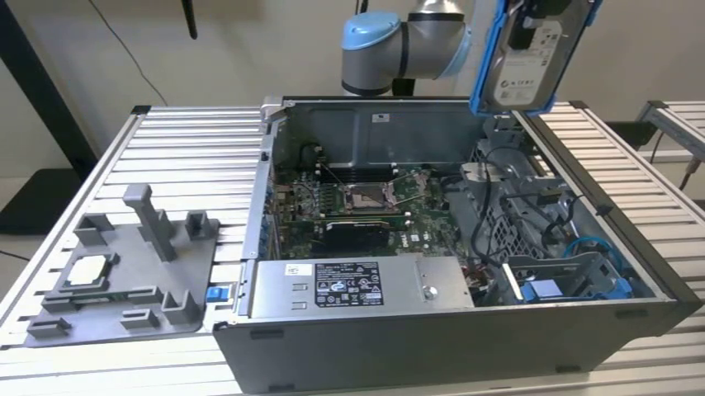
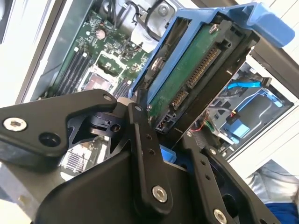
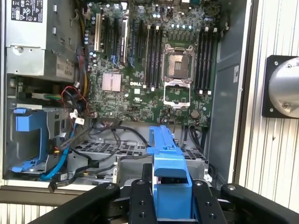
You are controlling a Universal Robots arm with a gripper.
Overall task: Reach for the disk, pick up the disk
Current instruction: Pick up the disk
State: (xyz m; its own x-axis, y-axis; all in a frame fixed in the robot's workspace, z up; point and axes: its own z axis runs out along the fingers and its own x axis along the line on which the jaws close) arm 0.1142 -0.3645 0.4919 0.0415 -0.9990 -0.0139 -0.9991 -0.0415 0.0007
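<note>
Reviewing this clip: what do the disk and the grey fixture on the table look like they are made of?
The disk, held in the gripper: brushed silver metal casing with a glossy blue, likely plastic, bracket and a green circuit-board underside. The fixture: matte grey, probably plastic, judging by its uniform dull surface.

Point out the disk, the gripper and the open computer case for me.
disk (image 1: pixel 531 62): exterior view, on its white label.
gripper (image 3: pixel 172 186): first wrist view, midway between its fingertips, shut on the disk's blue bracket.
computer case (image 1: pixel 441 351): exterior view, on its near outer wall.
</note>
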